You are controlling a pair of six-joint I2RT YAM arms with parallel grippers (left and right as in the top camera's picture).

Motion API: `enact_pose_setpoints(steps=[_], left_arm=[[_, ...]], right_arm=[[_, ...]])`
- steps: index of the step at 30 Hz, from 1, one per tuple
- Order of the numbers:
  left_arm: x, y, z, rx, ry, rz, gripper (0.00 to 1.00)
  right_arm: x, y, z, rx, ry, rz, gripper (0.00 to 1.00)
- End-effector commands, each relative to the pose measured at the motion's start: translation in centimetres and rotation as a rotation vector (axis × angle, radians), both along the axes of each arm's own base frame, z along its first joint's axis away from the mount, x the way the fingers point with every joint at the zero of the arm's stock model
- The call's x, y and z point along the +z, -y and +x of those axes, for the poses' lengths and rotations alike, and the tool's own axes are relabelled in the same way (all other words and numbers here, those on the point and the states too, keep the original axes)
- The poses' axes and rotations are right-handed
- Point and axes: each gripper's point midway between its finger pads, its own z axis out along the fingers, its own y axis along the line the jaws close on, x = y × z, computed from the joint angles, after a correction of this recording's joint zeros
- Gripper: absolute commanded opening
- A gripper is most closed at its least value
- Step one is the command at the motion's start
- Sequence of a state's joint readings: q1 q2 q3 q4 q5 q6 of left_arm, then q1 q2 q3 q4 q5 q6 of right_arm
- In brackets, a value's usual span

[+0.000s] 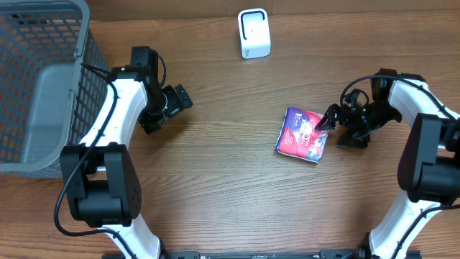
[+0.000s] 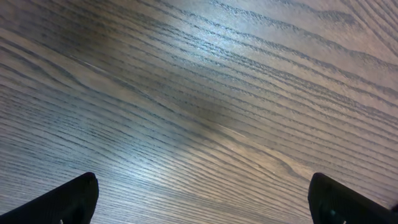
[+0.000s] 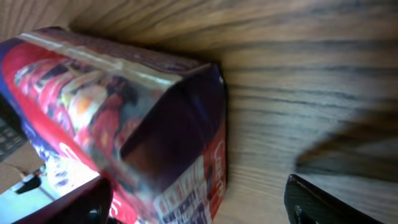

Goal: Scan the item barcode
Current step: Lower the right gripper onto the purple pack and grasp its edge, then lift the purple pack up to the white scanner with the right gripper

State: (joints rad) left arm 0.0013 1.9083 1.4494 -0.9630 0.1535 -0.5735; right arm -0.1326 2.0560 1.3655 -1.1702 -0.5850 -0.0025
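Purple and red glossy packet [image 1: 302,134] lying flat, slightly skewed, white scanner [image 1: 254,33] upright well apart

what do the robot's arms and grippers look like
The left arm and right arm have smooth, rounded white shells joined by chunky black joint housings. Thin black cables loop alongside them. The left gripper and right gripper are black, each with two blunt dark fingers. No markings are readable.
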Motion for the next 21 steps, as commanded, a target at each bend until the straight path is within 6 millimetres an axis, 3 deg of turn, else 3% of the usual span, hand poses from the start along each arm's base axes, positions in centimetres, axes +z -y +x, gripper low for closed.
enact_pose_setpoints(steps=[1,6,8,9,10,11,12,16,18,21], left_arm=[[-0.3,0.0,-0.2,-0.017,-0.007,0.008,1.0],[-0.3,0.0,-0.2,-0.017,-0.006,0.008,1.0],[-0.3,0.0,-0.2,-0.017,-0.007,0.008,1.0],[-0.3,0.0,-0.3,-0.018,-0.007,0.008,1.0],[-0.3,0.0,-0.3,-0.017,-0.008,0.008,1.0],[-0.3,0.0,-0.3,-0.017,-0.009,0.008,1.0],[-0.3,0.0,-0.3,-0.017,-0.011,0.008,0.99],[-0.3,0.0,-0.3,-0.017,-0.01,0.008,1.0],[-0.3,0.0,-0.3,-0.017,-0.01,0.008,1.0],[-0.3,0.0,-0.3,-0.017,-0.01,0.008,1.0]], right_arm=[[-0.1,-0.8,-0.6,0.003,-0.02,-0.045,0.82],[-1.9,-2.2,-1.6,0.001,-0.046,-0.071,0.76],[-2.7,-2.7,-1.7,-0.013,-0.045,-0.077,0.65],[-2.8,-2.7,-1.6,-0.025,-0.047,-0.078,0.5],[-2.8,-2.8,-1.5,-0.046,-0.054,-0.076,0.24],[-2.5,-3.0,-1.3,-0.049,-0.05,-0.06,0.11],[-2.2,-3.2,-1.1,-0.052,-0.049,-0.042,0.07],[-0.5,-4.0,-0.5,-0.03,-0.029,0.025,0.04],[1.1,-5.0,-0.2,0.004,-0.004,0.107,0.04],[5.1,-7.2,0.4,0.073,0.079,0.311,0.04]])
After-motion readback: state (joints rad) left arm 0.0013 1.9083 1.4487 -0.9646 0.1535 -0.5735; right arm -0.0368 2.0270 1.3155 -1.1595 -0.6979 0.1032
